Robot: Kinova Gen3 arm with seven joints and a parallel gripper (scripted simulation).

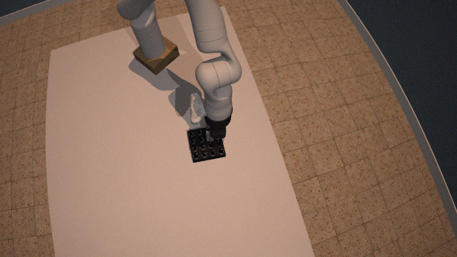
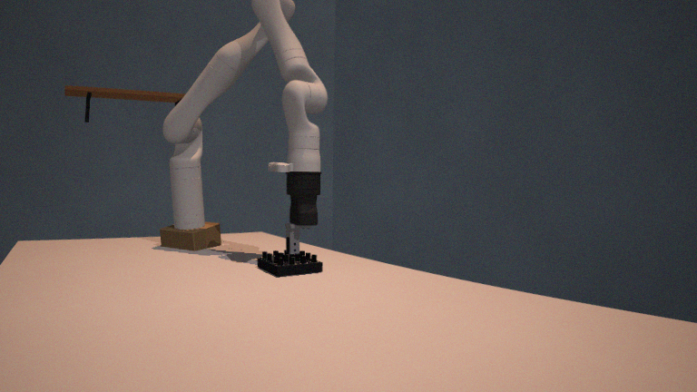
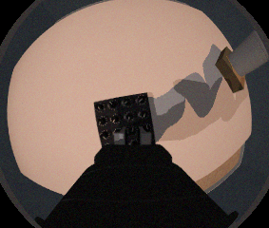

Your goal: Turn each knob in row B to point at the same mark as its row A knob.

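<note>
1 arm, 1 knob box, 1 tbl

Dark blue-grey walls, meeting in a corner behind the end effector; grey skirting along the wall foot; floor of brown speckled square tiles, below and out to the side of the end effector; pale pinkish table top under it; brown wall shelf beyond, black bracket beneath; light dim, warm on the table.
</note>
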